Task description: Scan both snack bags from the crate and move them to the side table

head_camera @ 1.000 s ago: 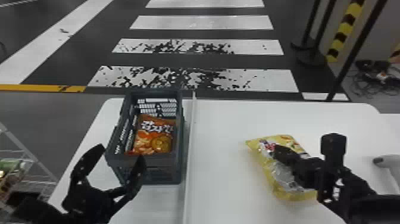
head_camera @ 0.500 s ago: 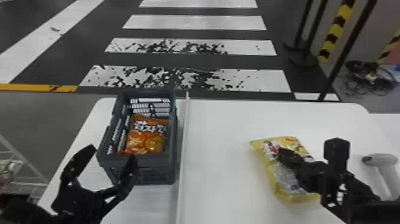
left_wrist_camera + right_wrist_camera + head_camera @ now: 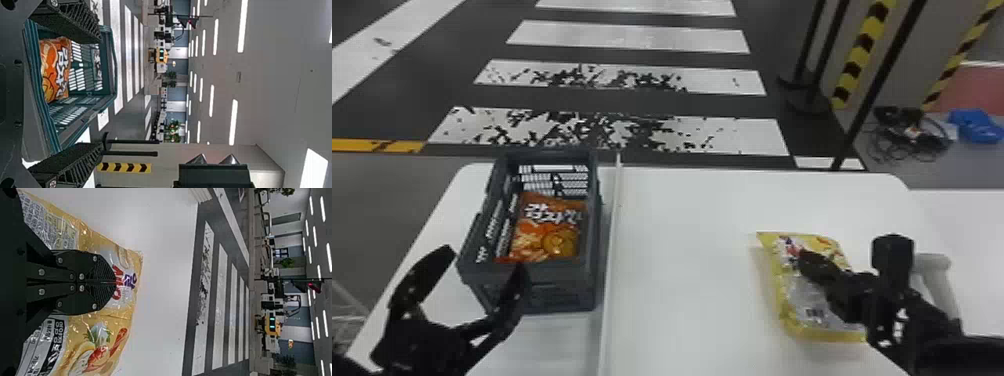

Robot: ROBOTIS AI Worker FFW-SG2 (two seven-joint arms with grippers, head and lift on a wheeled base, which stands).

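- A white rectangular table (image 3: 682, 215) is used as the work surface.
- A dark grey, slotted plastic crate (image 3: 559, 287) stands on the table's left part. Its rim is to be cleared by the left wrist before any lowering.
- A yellow plastic snack bag (image 3: 809, 297) lies flat on the table, outside the crate, under the right fingers.
- An orange plastic snack bag (image 3: 547, 232) lies inside the crate. Moving the yellow bag towards the scanner is judged to be the step in hand.
- The left gripper (image 3: 485, 257) is positioned at the crate's near end, fingers spread, nothing held. The orange bag should be straddled from above, both fingers kept inside the walls. Light closure is advised, so that the contents are not crushed; a straight lift should follow.
- The right gripper (image 3: 113, 282) has its fingers pressed together over the yellow bag; the bag moves along with them.
- A pale grey, pistol-shaped scanner (image 3: 932, 262) lies beyond the right gripper. A bag's code should be turned towards it, unwrinkled.
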